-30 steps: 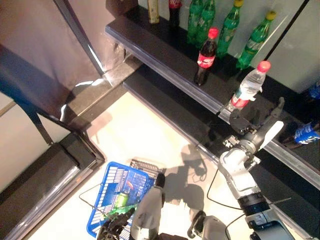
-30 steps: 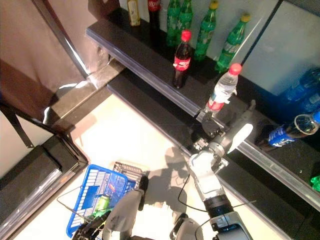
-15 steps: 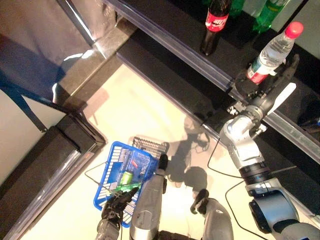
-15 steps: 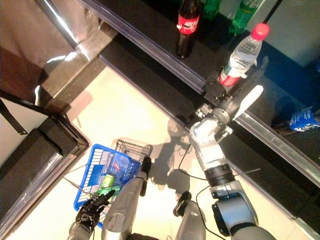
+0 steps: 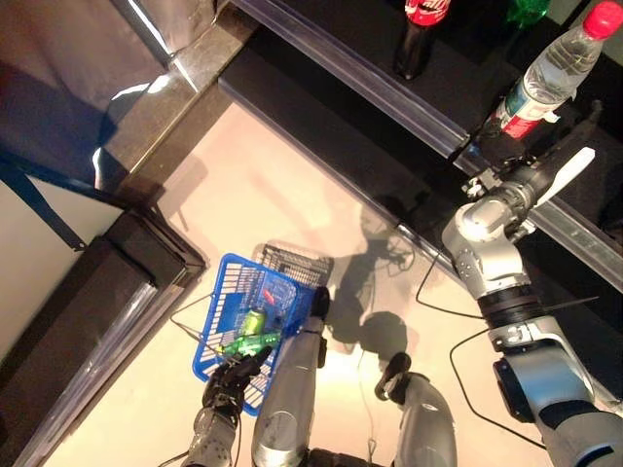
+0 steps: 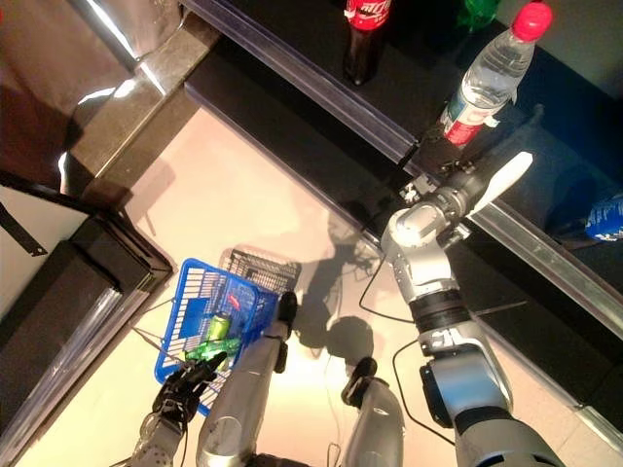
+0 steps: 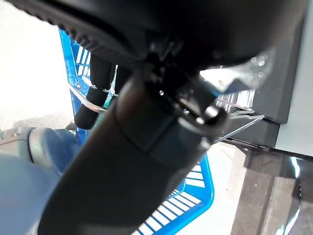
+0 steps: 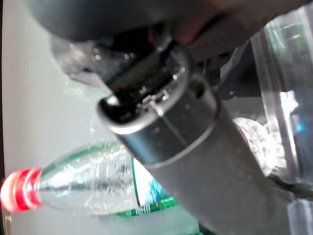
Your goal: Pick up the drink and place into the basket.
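Drink: your clear plastic water bottle with the red cap (image 6: 492,76) stands upright on the dark shelf (image 6: 321,53).
Right hand: your right hand (image 6: 465,173) is at the bottle's base; grip cannot be told.
Left hand: your left hand (image 5: 230,377) is clenched on the blue plastic basket (image 5: 226,309)'s wire handle.
Basket: hanging above the pale floor (image 5: 273,209).

A dark shelf (image 5: 458,107) carries upright bottles — a cola bottle (image 5: 414,34), a clear water bottle (image 5: 545,78) and green soda bottles. Above the pale floor (image 5: 253,204) hangs a blue basket (image 5: 219,321).
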Robot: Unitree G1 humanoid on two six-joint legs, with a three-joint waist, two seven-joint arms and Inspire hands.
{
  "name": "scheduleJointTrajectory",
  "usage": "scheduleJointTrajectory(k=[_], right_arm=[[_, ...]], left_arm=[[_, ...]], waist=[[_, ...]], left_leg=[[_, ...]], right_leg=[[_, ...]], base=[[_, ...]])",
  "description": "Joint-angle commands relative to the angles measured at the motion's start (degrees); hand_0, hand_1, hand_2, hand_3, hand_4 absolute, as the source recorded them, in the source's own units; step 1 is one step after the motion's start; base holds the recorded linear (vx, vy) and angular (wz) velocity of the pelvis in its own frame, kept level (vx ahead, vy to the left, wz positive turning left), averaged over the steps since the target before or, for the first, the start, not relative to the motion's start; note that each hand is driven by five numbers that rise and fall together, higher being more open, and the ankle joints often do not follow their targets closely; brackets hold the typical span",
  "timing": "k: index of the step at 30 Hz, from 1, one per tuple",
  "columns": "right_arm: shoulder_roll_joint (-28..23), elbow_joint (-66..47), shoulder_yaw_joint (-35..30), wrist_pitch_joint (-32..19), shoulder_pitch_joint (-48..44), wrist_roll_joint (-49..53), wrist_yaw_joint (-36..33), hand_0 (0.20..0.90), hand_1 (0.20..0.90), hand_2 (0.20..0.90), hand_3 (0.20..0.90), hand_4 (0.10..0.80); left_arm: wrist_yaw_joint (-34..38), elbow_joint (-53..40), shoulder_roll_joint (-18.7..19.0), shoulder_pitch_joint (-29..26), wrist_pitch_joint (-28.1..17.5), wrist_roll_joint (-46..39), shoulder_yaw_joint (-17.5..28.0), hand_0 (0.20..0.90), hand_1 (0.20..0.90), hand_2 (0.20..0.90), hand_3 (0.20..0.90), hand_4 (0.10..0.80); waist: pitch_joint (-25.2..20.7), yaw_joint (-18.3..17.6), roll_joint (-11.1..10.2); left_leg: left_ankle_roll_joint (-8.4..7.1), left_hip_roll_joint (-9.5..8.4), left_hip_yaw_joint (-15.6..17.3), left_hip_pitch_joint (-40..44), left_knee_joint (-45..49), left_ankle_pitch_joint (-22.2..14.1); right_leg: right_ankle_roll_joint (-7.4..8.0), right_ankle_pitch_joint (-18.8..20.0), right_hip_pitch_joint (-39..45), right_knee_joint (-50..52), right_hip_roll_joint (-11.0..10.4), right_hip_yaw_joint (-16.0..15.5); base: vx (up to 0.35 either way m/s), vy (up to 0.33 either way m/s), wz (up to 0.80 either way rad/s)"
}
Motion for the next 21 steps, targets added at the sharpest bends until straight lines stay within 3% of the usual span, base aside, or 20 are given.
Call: scheduleJointTrajectory(k=[1, 2, 3, 4, 5, 14, 15, 18, 21], right_arm=[[-8.0, -2.1, -0.2, -6.3, -10.0, -1.7, 1.2, 0.9, 0.9, 0.9, 0.9, 0.8], [-8.4, -1.8, -0.2, -6.5, -10.7, -1.5, 1.3, 0.9, 0.9, 0.9, 0.9, 0.8], [-8.5, -1.7, -0.2, -6.6, -11.1, -1.3, 1.3, 0.705, 0.705, 0.705, 0.672, 0.572], [-9.0, -1.7, -0.2, -7.1, -11.5, -1.0, 1.4, 0.387, 0.387, 0.387, 0.302, 0.202], [-9.3, -1.6, -0.2, -7.2, -11.7, -0.8, 1.5, 0.3, 0.3, 0.3, 0.2, 0.1], [-11.2, 0.5, 1.2, -8.5, -15.7, 3.0, 7.7, 0.3, 0.3, 0.3, 0.2, 0.1], [-11.0, 0.5, 1.9, -8.0, -16.2, 2.9, 8.5, 0.3, 0.3, 0.3, 0.2, 0.1], [-11.3, 0.7, 2.6, -7.7, -17.8, 2.8, 9.2, 0.3, 0.3, 0.3, 0.2, 0.1], [-11.9, 1.6, 3.2, -7.3, -18.7, 2.6, 9.5, 0.3, 0.3, 0.3, 0.2, 0.1]], left_arm=[[-0.9, -6.4, 4.3, 3.1, -6.3, -1.3, -1.6, 0.3, 0.3, 0.3, 0.2, 0.1], [-0.9, -6.5, 4.3, 2.9, -6.5, -1.4, -1.7, 0.3, 0.3, 0.3, 0.2, 0.1], [-0.8, -6.7, 4.3, 2.8, -6.5, -1.4, -1.8, 0.3, 0.3, 0.3, 0.2, 0.1], [-0.7, -6.8, 4.3, 2.8, -6.5, -1.4, -1.9, 0.3, 0.3, 0.3, 0.2, 0.1], [-0.6, -7.0, 4.4, 2.7, -6.5, -1.5, -1.9, 0.3, 0.3, 0.3, 0.2, 0.1], [-0.6, -7.3, 4.8, 2.0, -6.4, -2.2, -1.6, 0.3, 0.3, 0.3, 0.2, 0.1], [-0.5, -7.2, 4.6, 2.3, -6.5, -2.3, -1.8, 0.3, 0.3, 0.3, 0.2, 0.1], [-1.0, -7.2, 4.5, 2.0, -6.7, -2.6, -1.6, 0.3, 0.3, 0.3, 0.2, 0.1], [-1.2, -7.3, 4.4, 2.7, -6.8, -2.4, -1.7, 0.3, 0.3, 0.3, 0.2, 0.1]], waist=[[-1.0, 0.6, 0.5], [-1.0, 0.7, 0.4], [-1.0, 0.7, 0.4], [-1.0, 0.8, 0.4], [-1.0, 0.8, 0.4], [-1.0, 1.3, 0.0], [-1.0, 1.3, -0.1], [-1.0, 1.6, 0.1], [-1.0, 1.7, 0.0]], left_leg=[[-0.13, -0.01, -2.3, 1.5, 3.2, -6.0], [-0.07, -0.12, -2.3, 1.2, 3.0, -6.0], [-0.03, -0.18, -2.3, 1.0, 2.9, -6.1], [0.02, -0.3, -2.4, 0.8, 2.8, -6.1], [0.05, -0.35, -2.4, 0.6, 2.9, -6.2], [0.23, -0.61, -2.6, -1.3, 2.9, -6.5], [-0.07, -0.9, -2.8, 0.1, 2.8, -8.0], [0.31, -0.97, -2.6, -1.0, 2.1, -6.4], [-0.03, -1.3, -2.6, 0.2, 2.1, -7.9]], right_leg=[[-1.25, 12.1, -4.3, -6.2, -0.5, 0.5], [-1.23, 12.0, -4.7, -6.2, -0.5, 0.4], [-1.21, 12.0, -4.9, -6.1, -0.5, 0.4], [-1.19, 11.9, -5.3, -5.9, -0.6, 0.4], [-1.2, 11.8, -5.6, -5.8, -0.6, 0.3], [-1.26, 11.4, -7.8, -5.0, -0.7, 0.1], [-0.67, 10.0, -6.8, -4.7, -0.6, 0.8], [-1.28, 11.2, -7.8, -5.2, -0.6, 0.0], [-0.65, 9.6, -7.0, -4.5, -0.9, 0.5]], base=[[-0.045, 0.002, -0.02], [-0.037, 0.003, 0.0], [-0.033, 0.005, 0.01], [-0.019, 0.003, 0.04], [-0.011, 0.006, 0.05], [0.007, -0.001, 0.0], [0.0, 0.0, 0.0], [-0.01, 0.018, 0.0], [0.042, 0.006, 0.0]])
